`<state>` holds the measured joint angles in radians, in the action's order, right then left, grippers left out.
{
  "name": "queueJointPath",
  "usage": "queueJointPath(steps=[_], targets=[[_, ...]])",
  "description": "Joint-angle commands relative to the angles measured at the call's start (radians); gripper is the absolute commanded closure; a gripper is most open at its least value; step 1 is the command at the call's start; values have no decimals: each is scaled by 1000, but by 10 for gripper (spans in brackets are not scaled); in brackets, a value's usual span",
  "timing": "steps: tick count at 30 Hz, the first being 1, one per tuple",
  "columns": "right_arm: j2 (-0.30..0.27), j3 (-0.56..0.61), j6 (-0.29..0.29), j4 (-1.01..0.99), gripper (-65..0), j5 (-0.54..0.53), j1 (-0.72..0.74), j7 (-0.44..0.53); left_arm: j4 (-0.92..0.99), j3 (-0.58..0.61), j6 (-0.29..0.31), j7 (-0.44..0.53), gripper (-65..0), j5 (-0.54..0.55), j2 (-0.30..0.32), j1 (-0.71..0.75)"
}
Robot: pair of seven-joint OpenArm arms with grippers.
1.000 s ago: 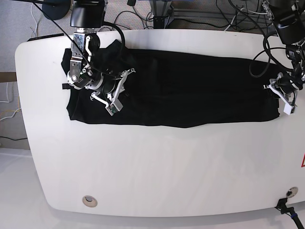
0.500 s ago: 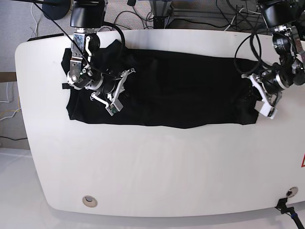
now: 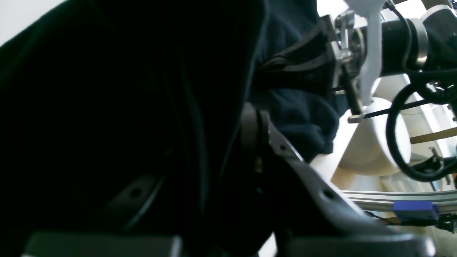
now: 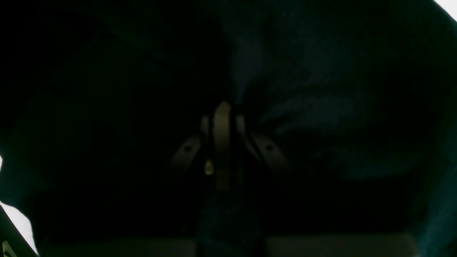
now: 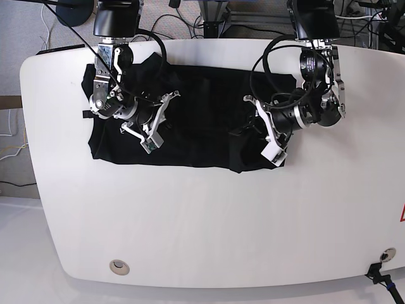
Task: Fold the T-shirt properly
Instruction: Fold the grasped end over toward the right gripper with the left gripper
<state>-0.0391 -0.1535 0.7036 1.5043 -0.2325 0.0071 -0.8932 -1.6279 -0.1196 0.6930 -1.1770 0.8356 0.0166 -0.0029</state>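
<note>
On the left of the base view, the right arm's tool (image 5: 140,123) holds the collar-and-sleeve end of the large plain black cloth T-shirt (image 5: 196,107), keeping it slightly above the white oval table (image 5: 202,221). Its wrist view shows the jaws pressed together with dark fabric bunched all around them, so it is clenched, probably on a pinch of cloth, though the darkness hides the contact itself. The T-shirt lies across the far half of the table. Further right, its other end is lifted and doubled over toward the middle, hanging from the left arm's tool (image 5: 258,130), which is clenched on a fold of the hem. The cloth looks light, limp and quick to wrinkle; it sags wherever unsupported. Edges and corners seem the best holds, with one end anchored.
</note>
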Motion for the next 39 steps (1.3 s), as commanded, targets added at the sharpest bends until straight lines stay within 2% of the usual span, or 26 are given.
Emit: queueJointPath(steps=[1,3,5,10,14,16,21,25,27,31,33,39], targets=[[-2,1,-5,5,0,26,4,-27,-18,4,5,24,-76,31,-10,-16],[5,1,-5,5,0,26,4,-27,-19,5,5,24,-152,35,-11,-16],[11,1,-5,5,0,26,4,-27,-25,30,5,22,-200,41,-19,-16],[17,1,-5,5,0,26,4,-27,-27,151,5,9,-213,192,-14,-19],[17,2,-5,5,0,26,4,-27,-59,154,5,-76,-213,290,-16,-58],[17,2,-5,5,0,26,3,-27,-73,151,5,-82,-213,305,-14,-72],[17,2,-5,5,0,26,3,-27,-71,100,5,-79,-213,299,76,-124],[18,2,-5,5,0,26,6,-27,-68,76,5,-79,-215,190,178,-147],[18,2,-5,5,0,26,8,-27,-70,87,5,-83,-219,190,211,-144],[18,55,-5,5,0,26,9,-27,-73,226,5,-80,-322,172,300,-133],[18,65,-5,5,0,26,8,-27,-87,311,5,-80,-320,144,334,-136],[18,59,-5,5,0,26,8,-27,-229,544,5,-82,-302,57,375,-128]])
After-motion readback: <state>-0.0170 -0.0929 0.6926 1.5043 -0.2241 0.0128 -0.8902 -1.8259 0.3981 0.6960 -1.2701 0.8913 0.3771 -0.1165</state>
